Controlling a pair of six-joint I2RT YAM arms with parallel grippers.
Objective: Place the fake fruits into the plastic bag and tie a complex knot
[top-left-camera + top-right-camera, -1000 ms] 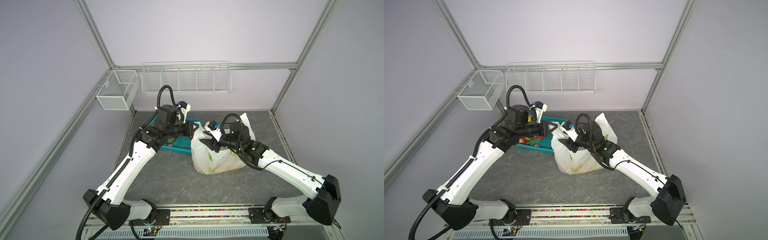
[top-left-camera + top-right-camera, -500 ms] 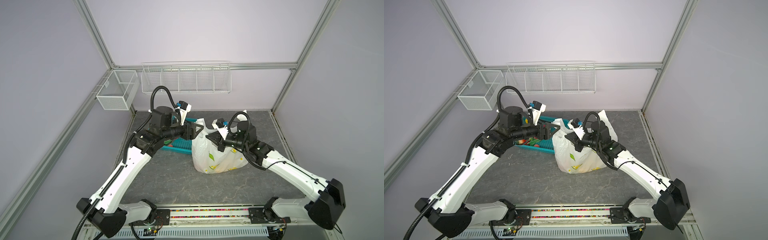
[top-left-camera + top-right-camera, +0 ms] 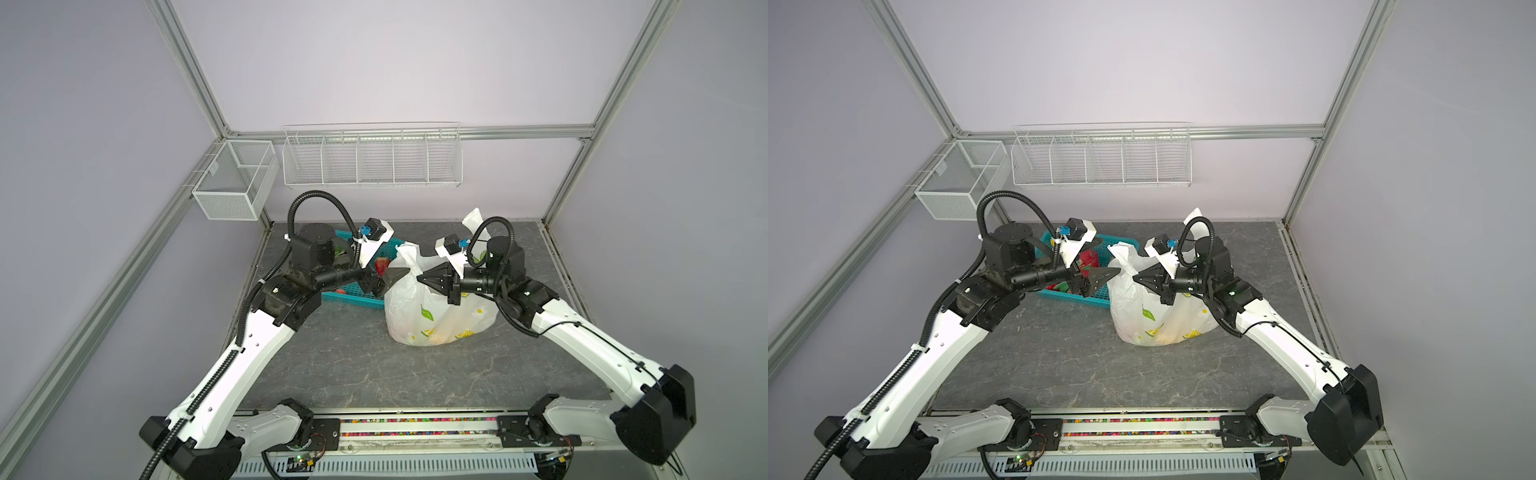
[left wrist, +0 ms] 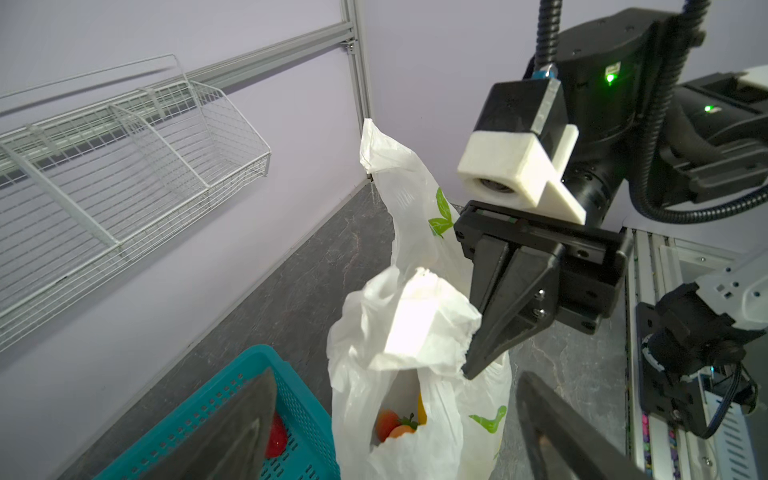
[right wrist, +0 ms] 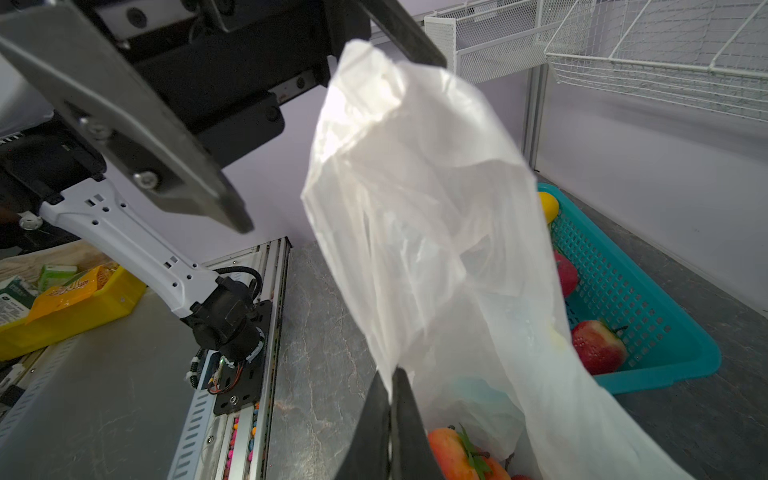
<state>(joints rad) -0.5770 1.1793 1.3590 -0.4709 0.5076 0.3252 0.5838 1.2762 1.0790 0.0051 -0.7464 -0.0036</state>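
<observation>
Grips plastic bag strap upright with clenched right tool, likely for knotting; poises released left tool at bag's ten o'clock.

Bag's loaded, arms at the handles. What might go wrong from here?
1. The right gripper pinches one handle of the bag by its edge only; a pull may slip it free.
2. The other handle stands behind the right arm; the open left gripper may bump that arm reaching for it.
3. Red fruit sits in the basket; knotting now would leave it out.
</observation>
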